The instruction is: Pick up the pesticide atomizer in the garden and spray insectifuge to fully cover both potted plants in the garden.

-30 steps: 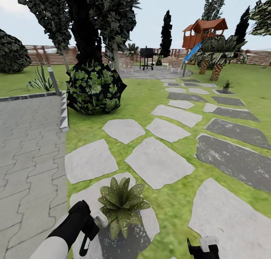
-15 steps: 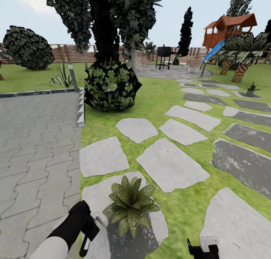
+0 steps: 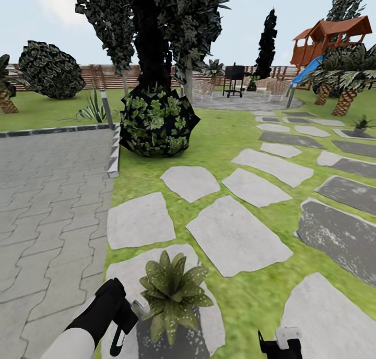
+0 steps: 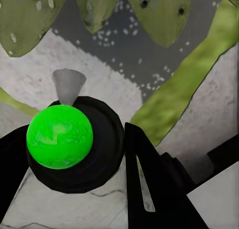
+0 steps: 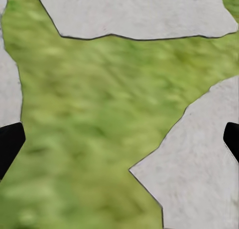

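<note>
My left gripper (image 4: pixel 74 154) is clamped around the pesticide atomizer (image 4: pixel 67 139): in the left wrist view its black fingers (image 4: pixel 154 184) flank the dark round body, whose top shows a bright green ball, and the pale cone of the nozzle points at the leaves just beyond. In the head view that gripper (image 3: pixel 122 317) sits low at the left, right beside the near potted plant (image 3: pixel 172 291), a rosette of broad pointed green leaves standing on a grey stepping stone (image 3: pixel 138 273). White specks of insectifuge (image 4: pixel 112 37) dot the leaves and the dark patch of stone beneath them.

My right gripper (image 3: pixel 282 343) shows low at the right in the head view, its white-tipped end just in view. In the right wrist view its fingertips (image 5: pixel 10 144) stand wide apart at the two edges, holding nothing, over lawn (image 5: pixel 99 104) between stepping stones.

Farther out, a second small potted plant (image 3: pixel 361 124) sits well away at the right among more stones. A round dark bush (image 3: pixel 156 121) stands at the foot of a tree, grey paving (image 3: pixel 47 192) lies to the left, and a brown slat fence (image 3: pixel 104 74) runs along the back, with a grill (image 3: pixel 233 80) and a playhouse (image 3: pixel 326 43) near it.
</note>
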